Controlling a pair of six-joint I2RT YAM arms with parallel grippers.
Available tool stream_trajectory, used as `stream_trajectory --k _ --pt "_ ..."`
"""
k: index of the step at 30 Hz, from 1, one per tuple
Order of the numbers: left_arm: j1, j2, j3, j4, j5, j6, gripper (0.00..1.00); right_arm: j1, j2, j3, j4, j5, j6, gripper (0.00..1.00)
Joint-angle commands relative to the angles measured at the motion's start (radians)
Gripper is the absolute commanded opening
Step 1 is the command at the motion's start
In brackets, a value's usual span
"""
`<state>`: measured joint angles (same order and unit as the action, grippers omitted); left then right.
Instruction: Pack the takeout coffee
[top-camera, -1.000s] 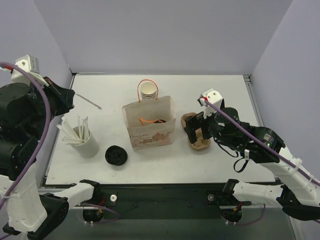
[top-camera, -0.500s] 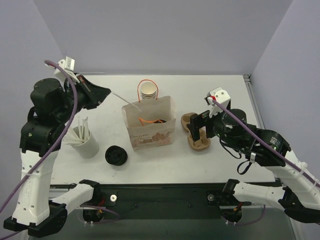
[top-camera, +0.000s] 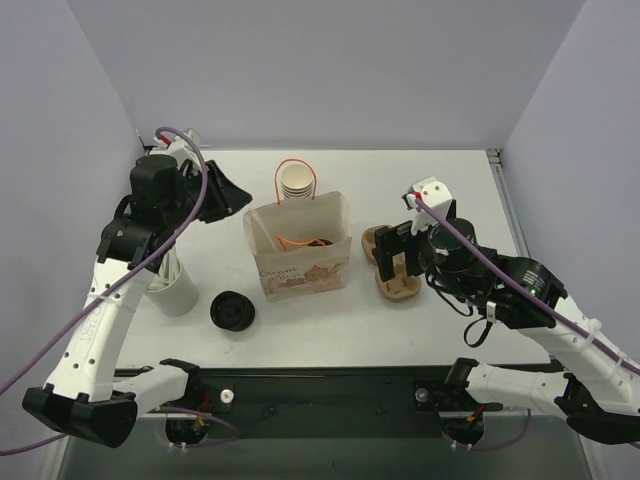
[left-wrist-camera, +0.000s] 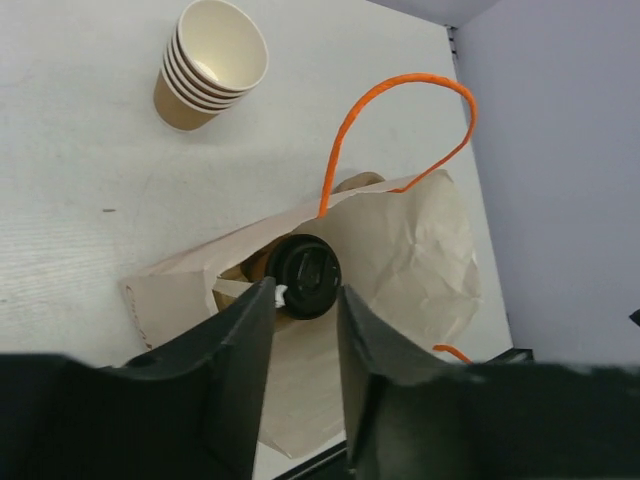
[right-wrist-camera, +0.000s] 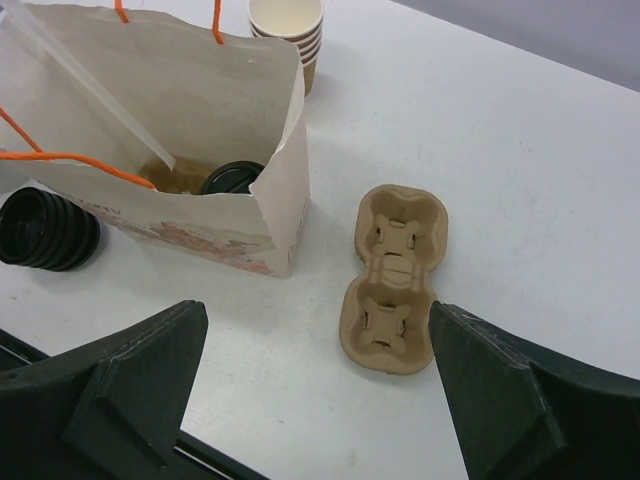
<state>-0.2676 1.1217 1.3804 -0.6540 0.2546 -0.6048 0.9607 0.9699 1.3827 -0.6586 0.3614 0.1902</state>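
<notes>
The takeout coffee (left-wrist-camera: 305, 275) stands inside the tan paper bag (top-camera: 300, 268); only its black lid (right-wrist-camera: 232, 177) shows. My left gripper (top-camera: 238, 197) hovers over the bag's left rim. Seen from its wrist camera, the left gripper (left-wrist-camera: 305, 305) has its jaws parted with nothing between them, well to the left of the lid. A white paper-wrapped straw (right-wrist-camera: 95, 90) leans inside the bag. My right gripper (top-camera: 397, 255) hangs wide open over the brown pulp cup carrier (right-wrist-camera: 393, 280), to the right of the bag, with nothing in it.
A stack of nested tan cups (top-camera: 297, 181) stands behind the bag. A stack of black lids (top-camera: 232, 311) lies front left of the bag. A white cup of straws (top-camera: 175, 290) stands at the left. The bag's orange handles (left-wrist-camera: 400, 120) stick up.
My left arm has swung right from the table's left side to the bag. It carried a straw, and its jaws have since parted, leaving the straw in the bag. The right arm barely moved.
</notes>
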Motion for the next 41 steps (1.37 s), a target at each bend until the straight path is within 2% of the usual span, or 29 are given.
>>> stream_trajectory --k 1,2,5,8,9,12,25,41 --pt "-0.001 0.006 0.100 0.021 -0.037 0.068 0.50 -0.011 0.015 -0.008 -0.004 0.089 0.071 1.00" --pt "-0.001 0.006 0.108 0.013 -0.041 0.086 0.60 -0.013 0.018 -0.002 -0.006 0.100 0.095 1.00" --pt "-0.001 0.004 0.140 -0.021 -0.038 0.118 0.71 -0.011 0.030 0.004 -0.006 0.120 0.162 1.00" --pt "-0.002 -0.014 0.128 -0.035 -0.019 0.138 0.73 -0.011 0.044 0.015 -0.006 0.131 0.266 1.00" --pt "-0.001 -0.020 0.121 -0.033 -0.012 0.145 0.81 -0.013 0.050 0.024 -0.006 0.134 0.288 1.00" --pt "-0.002 -0.056 0.077 -0.030 0.006 0.158 0.94 -0.011 0.070 0.027 -0.006 0.125 0.342 1.00" --pt "-0.004 -0.250 -0.150 0.059 0.078 0.139 0.96 -0.011 0.092 0.013 -0.001 0.192 0.390 1.00" --pt "-0.010 -0.263 -0.161 0.111 0.121 0.109 0.96 -0.011 0.085 0.006 0.019 0.188 0.399 1.00"
